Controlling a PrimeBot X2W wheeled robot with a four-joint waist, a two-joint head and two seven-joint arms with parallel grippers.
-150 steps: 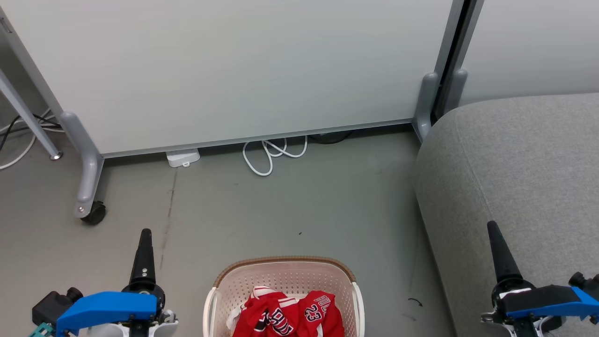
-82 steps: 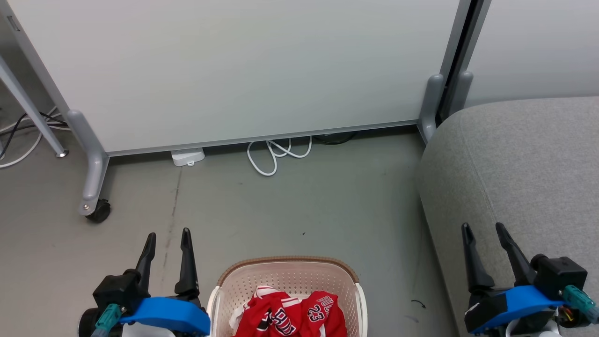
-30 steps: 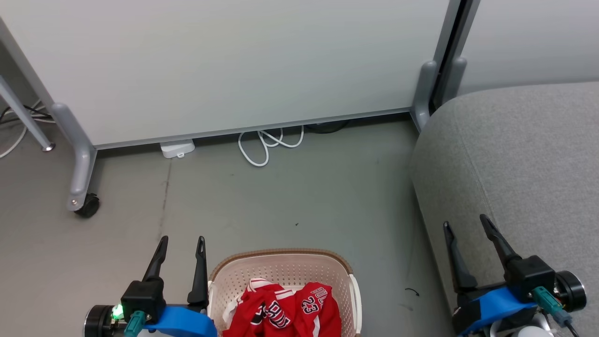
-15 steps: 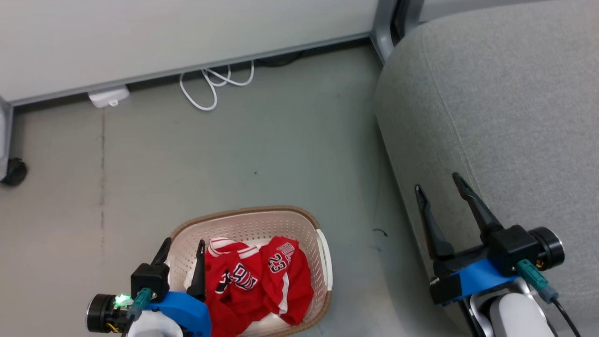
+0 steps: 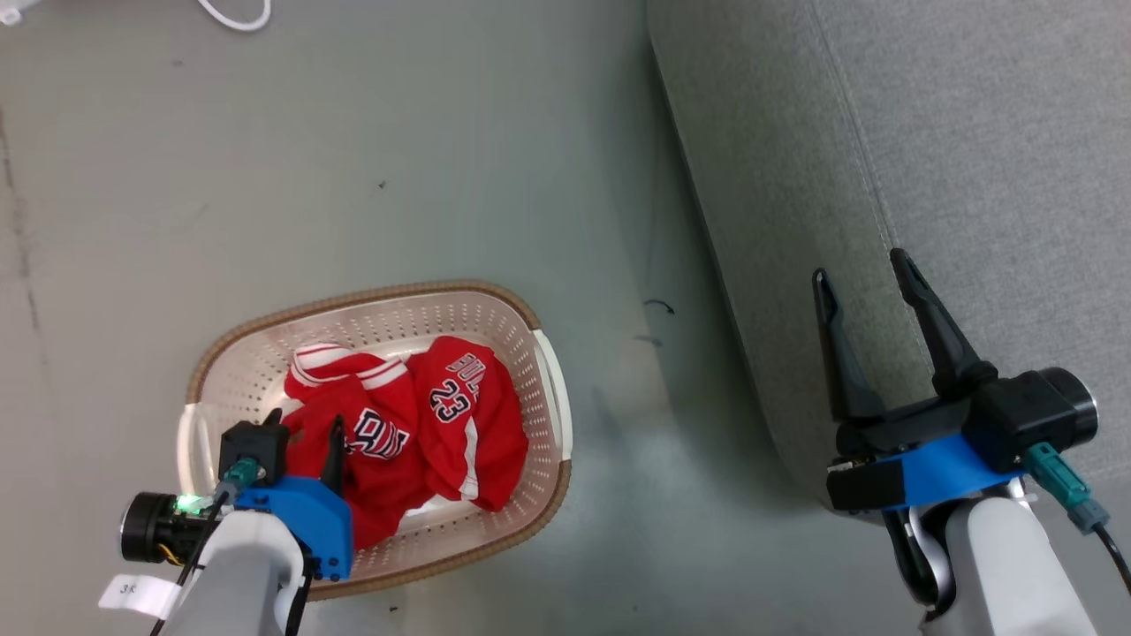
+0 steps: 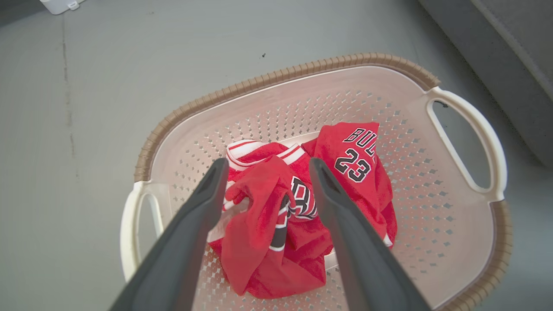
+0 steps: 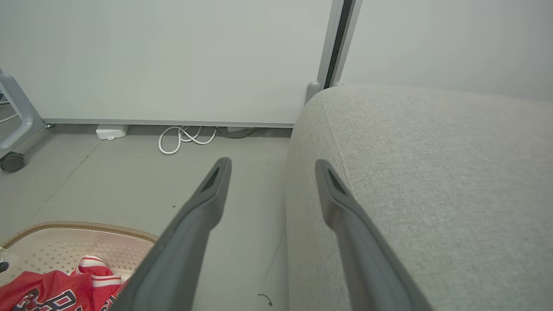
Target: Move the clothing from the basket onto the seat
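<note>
Squarely over the work: hovered with the left gripper (image 5: 305, 420) above the cream-white perforated plastic laundry basket with the brown woven-look rim (image 5: 398, 314), dark fingers spread wide and gripping nothing. Had the two crumpled red basketball garments with white striped trim and the number 23 (image 6: 263, 233) straight ahead of the fingertips, one raised fold framed between them. Found no clear long axis in that rumpled heap. Pointed steeply down from a pale forearm, wrist above the basket's near side. Judged the left arm far the nearer, needing only a short descent to pinch the fold. Held the right gripper (image 5: 859, 265) well apart from the basket, likewise wide open and empty, fingers straddling the rounded edge of the large grey fabric-upholstered sofa cushion (image 5: 972, 132), with its broad top off to their right.
</note>
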